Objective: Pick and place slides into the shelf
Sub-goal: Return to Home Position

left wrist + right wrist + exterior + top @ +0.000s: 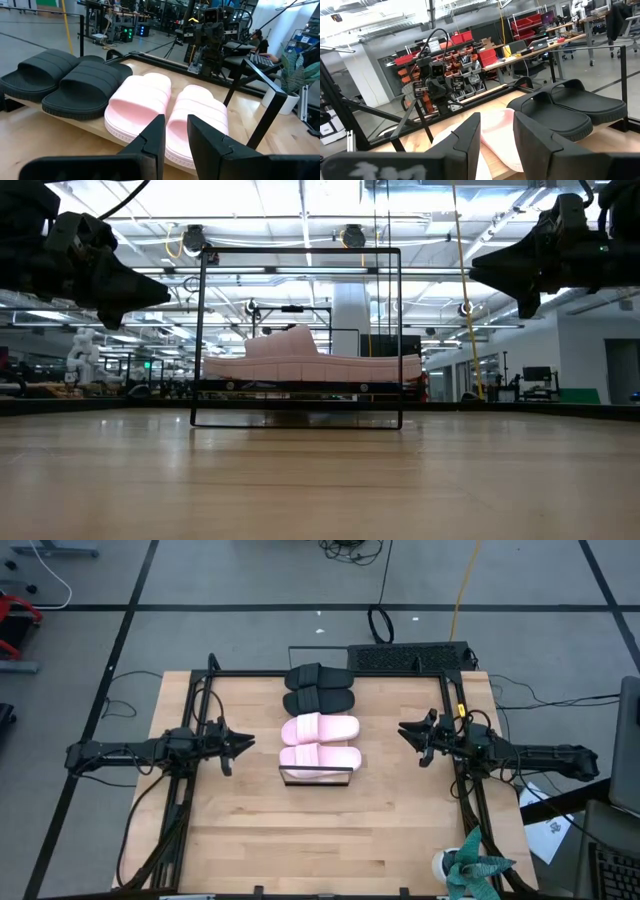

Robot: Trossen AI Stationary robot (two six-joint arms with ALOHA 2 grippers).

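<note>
The shelf (pixel 316 780) stands at mid-table, a black wire frame (pixel 300 250) around a light-wood board. All of the slides lie side by side on it with their soles down. The black pair (pixel 318 688) (pixel 65 80) (pixel 570 107) is at the far end. The pink pair (pixel 320 742) (pixel 165 107) (pixel 495 130) (pixel 300 360) is at the near end. My left gripper (pixel 240 745) (pixel 176 135) (pixel 160 292) hovers open to the left of the shelf, pointing at the pink pair. My right gripper (pixel 410 735) (pixel 497 135) (pixel 480 272) hovers open to the right of it.
Black arm-mount rails run along the table's left (pixel 185 800) and right (pixel 465 800) sides. A keyboard (pixel 410 658) lies at the far edge, and a potted plant (pixel 470 870) stands at the near right corner. Bare tabletop (pixel 320 840) stretches between the shelf and the near edge.
</note>
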